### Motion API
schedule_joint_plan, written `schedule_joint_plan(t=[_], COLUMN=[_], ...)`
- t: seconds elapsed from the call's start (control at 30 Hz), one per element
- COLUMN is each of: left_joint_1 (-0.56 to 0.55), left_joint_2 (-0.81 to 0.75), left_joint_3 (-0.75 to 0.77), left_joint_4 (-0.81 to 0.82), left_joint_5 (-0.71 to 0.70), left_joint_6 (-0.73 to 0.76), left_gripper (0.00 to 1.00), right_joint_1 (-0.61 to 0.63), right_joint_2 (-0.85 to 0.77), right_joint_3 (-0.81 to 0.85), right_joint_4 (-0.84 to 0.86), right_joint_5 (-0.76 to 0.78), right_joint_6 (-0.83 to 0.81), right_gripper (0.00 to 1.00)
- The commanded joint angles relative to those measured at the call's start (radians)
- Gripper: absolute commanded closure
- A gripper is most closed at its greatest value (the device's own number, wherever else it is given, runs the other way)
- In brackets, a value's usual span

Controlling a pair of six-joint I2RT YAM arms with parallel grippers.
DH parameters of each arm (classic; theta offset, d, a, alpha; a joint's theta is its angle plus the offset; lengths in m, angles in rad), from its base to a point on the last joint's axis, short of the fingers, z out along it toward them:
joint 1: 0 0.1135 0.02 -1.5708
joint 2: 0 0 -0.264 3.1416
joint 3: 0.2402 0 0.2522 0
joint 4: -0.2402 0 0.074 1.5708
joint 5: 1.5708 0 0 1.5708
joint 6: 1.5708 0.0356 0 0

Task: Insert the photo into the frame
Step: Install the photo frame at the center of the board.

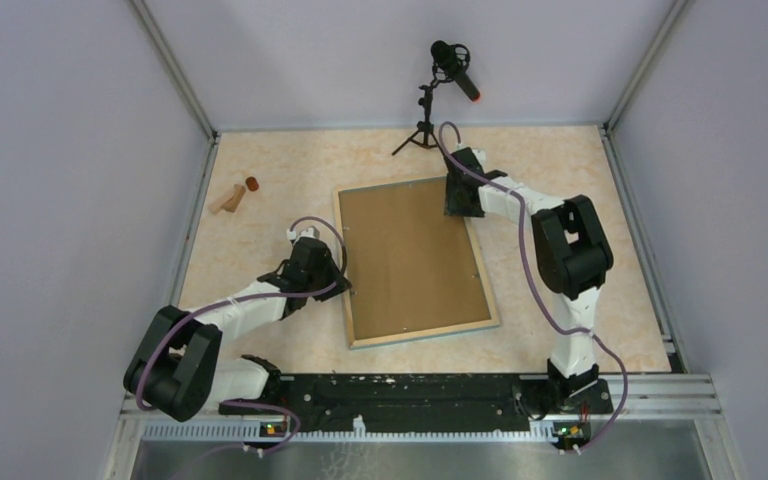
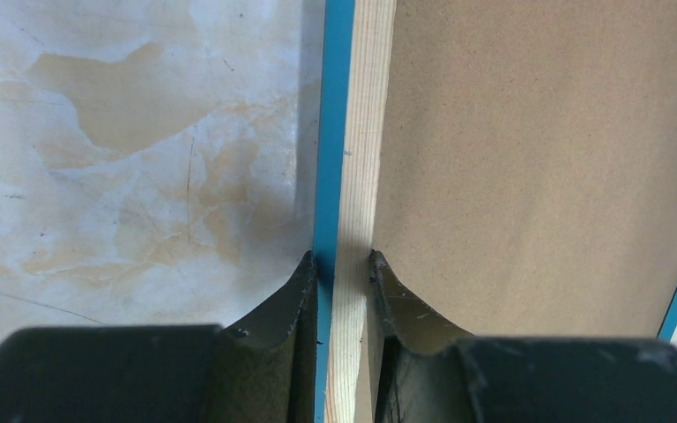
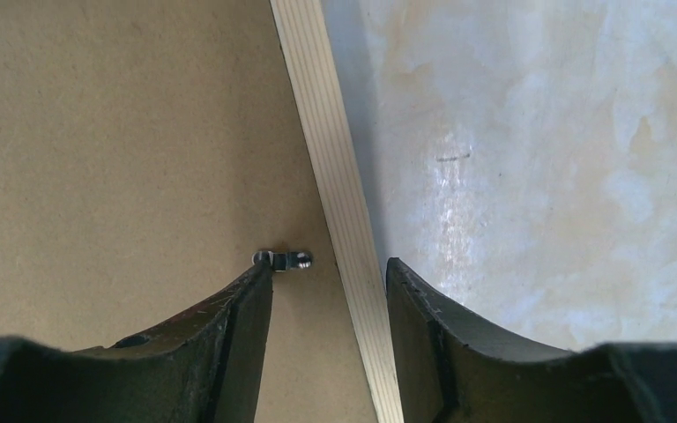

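The frame point(image 1: 425, 333) lies face down in the middle of the table, its light wood edge up. The brown backing board point(image 1: 412, 255) fills it. The photo is hidden. My left gripper point(image 1: 340, 268) is shut on the frame's left rail; in the left wrist view the fingers point(image 2: 304, 291) pinch the wood and blue rail point(image 2: 361, 159). My right gripper point(image 1: 463, 205) is open at the frame's far right corner. In the right wrist view it point(image 3: 329, 273) straddles the wood rail point(image 3: 331, 150), and one fingertip touches a small metal tab point(image 3: 286, 258) on the board point(image 3: 123, 150).
A microphone on a small tripod point(image 1: 440, 90) stands at the back. Small wooden pieces point(image 1: 228, 198) and a dark red cylinder point(image 1: 252, 183) lie at the far left. Enclosure walls close in three sides. A metal rail point(image 1: 420, 400) runs along the near edge.
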Motion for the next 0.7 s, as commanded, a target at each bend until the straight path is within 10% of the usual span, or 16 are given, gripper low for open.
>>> schedule_joint_plan(t=[0.0,0.67], left_joint_1=[0.008,0.013], left_joint_2=[0.037,0.037], left_joint_3=[-0.061,-0.063], left_joint_4=[-0.099,-0.095], left_joint_5=[-0.015,-0.011], left_joint_6=[0.005,0.007], left_gripper=[1.0,1.0], right_joint_1=[-0.006,-0.007], right_joint_2=[0.054,0.107], right_joint_3=[0.031,0.047], right_joint_4=[0.034,-0.068], right_joint_5=[0.032,0.072], right_joint_6=[0.015,0.215], right_gripper=[0.51,0.83])
